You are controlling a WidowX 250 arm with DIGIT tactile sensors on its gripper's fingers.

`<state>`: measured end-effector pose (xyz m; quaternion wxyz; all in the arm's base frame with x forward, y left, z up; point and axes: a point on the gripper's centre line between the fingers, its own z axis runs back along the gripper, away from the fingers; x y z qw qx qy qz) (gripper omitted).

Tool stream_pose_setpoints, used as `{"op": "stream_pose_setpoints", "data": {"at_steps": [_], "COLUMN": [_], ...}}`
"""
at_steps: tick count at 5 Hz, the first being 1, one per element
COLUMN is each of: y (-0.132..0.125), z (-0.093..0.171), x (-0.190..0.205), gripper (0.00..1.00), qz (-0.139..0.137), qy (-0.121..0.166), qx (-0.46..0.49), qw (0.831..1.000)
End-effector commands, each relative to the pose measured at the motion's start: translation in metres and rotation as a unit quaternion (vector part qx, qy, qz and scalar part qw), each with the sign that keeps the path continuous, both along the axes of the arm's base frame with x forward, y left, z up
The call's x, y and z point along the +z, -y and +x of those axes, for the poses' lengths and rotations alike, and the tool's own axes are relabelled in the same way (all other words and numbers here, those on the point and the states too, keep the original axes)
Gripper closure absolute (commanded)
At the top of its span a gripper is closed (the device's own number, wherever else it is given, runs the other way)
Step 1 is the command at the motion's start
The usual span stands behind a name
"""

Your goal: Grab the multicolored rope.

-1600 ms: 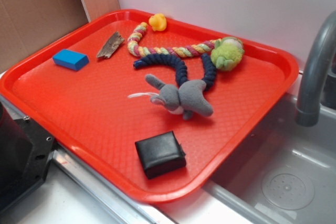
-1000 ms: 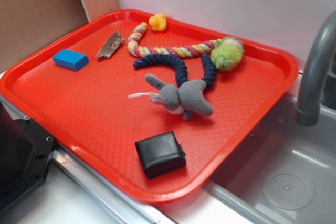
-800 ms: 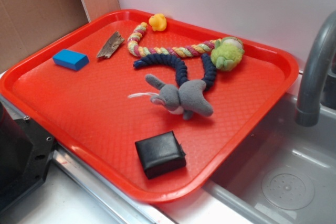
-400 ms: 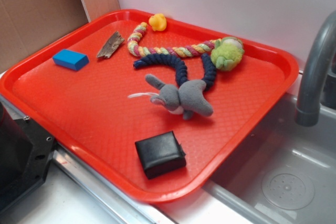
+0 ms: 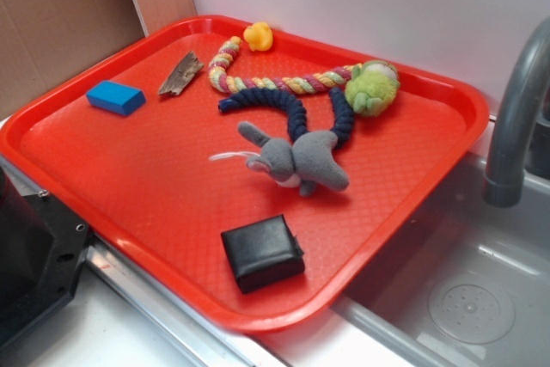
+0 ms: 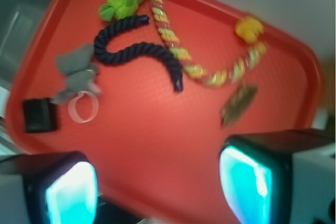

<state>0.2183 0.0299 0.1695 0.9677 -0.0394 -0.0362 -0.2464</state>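
Wrist view: spread, empty claw [image 6: 157, 182] well apart from multicolored rope [image 6: 202, 72] on tray [image 6: 136, 150].

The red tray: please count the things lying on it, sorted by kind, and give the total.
On the red tray:
Ropes: 2, multicolored rope, navy rope
Soft toys: 2, green plush ball, grey plush toy
Yellow duck: 1
Blue block: 1
Wood piece: 1
Black box: 1
Total: 8

wrist view blurred, faucet [image 5: 516, 118] cropped by frame edge
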Motion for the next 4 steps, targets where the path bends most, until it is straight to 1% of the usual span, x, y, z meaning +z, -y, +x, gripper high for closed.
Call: {"op": "stream_pose_setpoints", "data": {"at_steps": [1,2,3,4], "y": [-0.017,-0.018,-0.019,-0.026], "z": [0.037,0.053,0.063,0.028], "x": [-0.061,-0.085,-0.102,-0.139], "gripper": [0.0,0.0,0.0,0.0], "qz": [0.012,0.034,0.046,0.043], "qy": [0.032,0.034,0.029,0.006], "qx": [-0.137,-0.182,-0.228,-0.246], "qw": [0.99,0.982,0.972,0.968]}}
